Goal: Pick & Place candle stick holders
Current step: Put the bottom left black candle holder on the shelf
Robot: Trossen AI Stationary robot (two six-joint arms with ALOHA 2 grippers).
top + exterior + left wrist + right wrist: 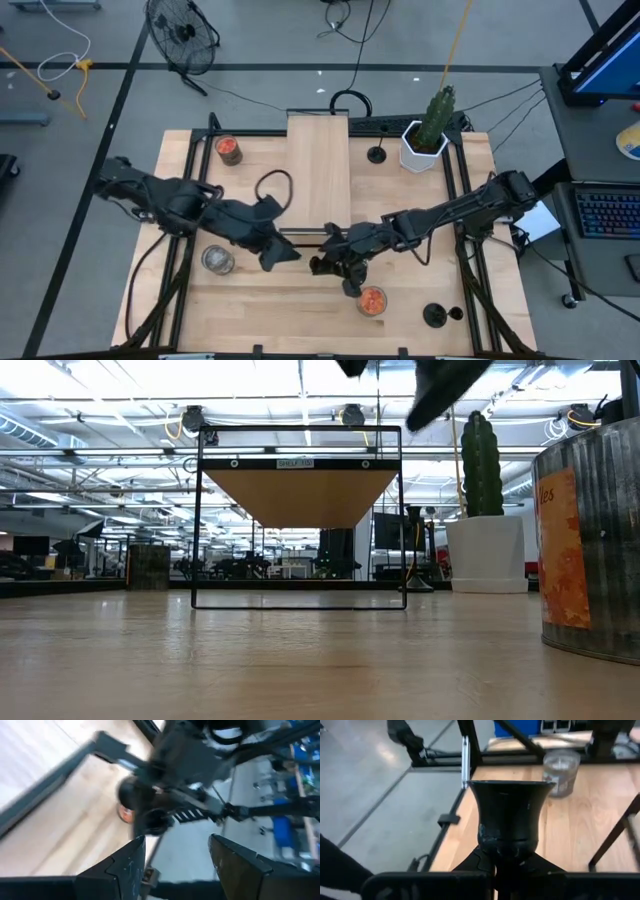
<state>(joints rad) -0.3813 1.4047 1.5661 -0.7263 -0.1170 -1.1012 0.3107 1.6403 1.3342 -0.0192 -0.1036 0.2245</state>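
Note:
My right gripper [322,266] is over the table's middle, shut on a black candle stick holder [507,815], whose flared cup stands out past the fingers. My left gripper [282,254] is open and empty just to its left; its wrist view [175,865] looks at the right gripper. A clear-silvery cup [217,260] stands at the left and also shows in the right wrist view [561,770]. One orange-red cup [229,150] stands at the far left, another [371,301] near the front. Two more black holders stand on their bases, one [376,154] at the back and one [436,316] at the front right. My right gripper pinches the black holder between its two fingers just below the flared cup [506,856]. The fingers hide the stem and base. The cup juts out beyond the fingertips toward the table's left. In the low view nothing of it reaches the table top.
The long pale wooden shelf board lies at the back middle, on a black frame [300,520]. The white pot with the green cactus [425,140] stands at the back right. An orange-red cup [590,550] is close to the low camera.

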